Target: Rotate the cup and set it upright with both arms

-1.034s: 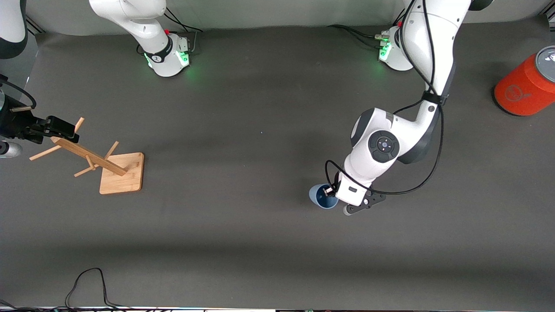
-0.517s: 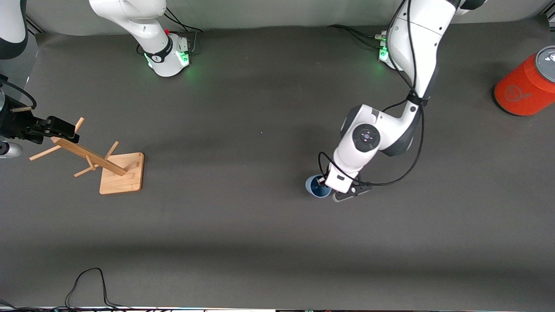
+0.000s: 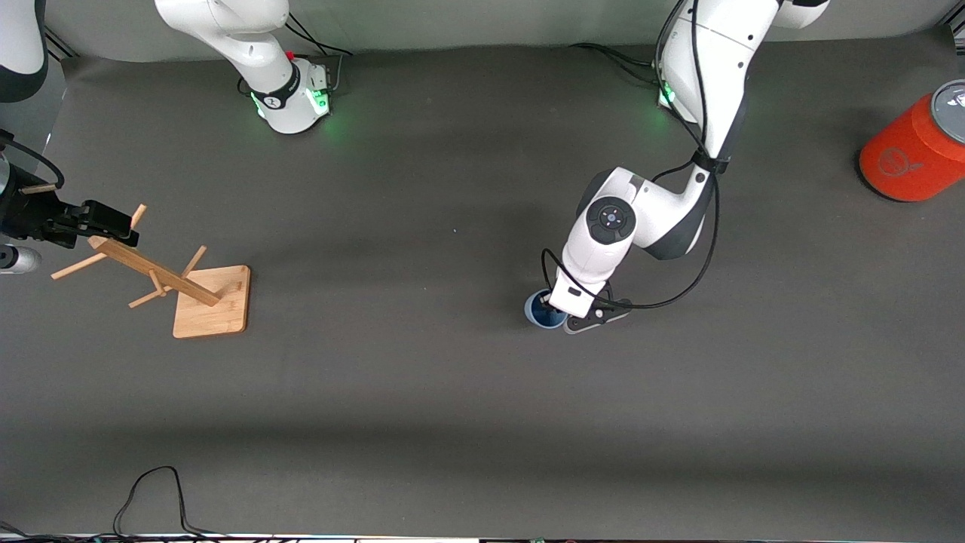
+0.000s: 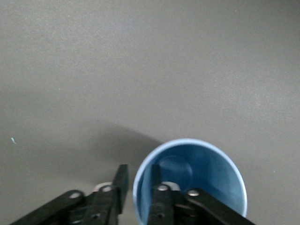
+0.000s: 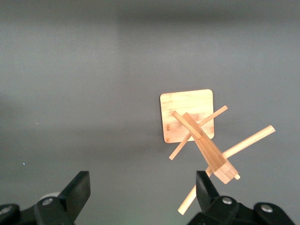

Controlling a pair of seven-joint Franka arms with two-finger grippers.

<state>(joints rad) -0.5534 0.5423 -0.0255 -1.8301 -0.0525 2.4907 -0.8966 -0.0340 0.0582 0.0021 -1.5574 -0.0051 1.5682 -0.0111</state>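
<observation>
The left gripper (image 3: 567,317) is letting go of the wall of the cup (image 3: 540,311), one finger (image 4: 156,187) dipping inside the rim and the other just outside, jaws starting to open around the thin plastic. The cup is sitting mouth-up, toward the left arm's end of the table (image 3: 422,392), though whether its base is touching the mat I cannot tell. The cup has probably been placed upright and is being released. Over at the right arm's end, the right gripper (image 5: 143,187) is hanging spread wide above the wooden rack (image 3: 197,298), waiting. The orange can (image 3: 908,154) is standing well apart.
</observation>
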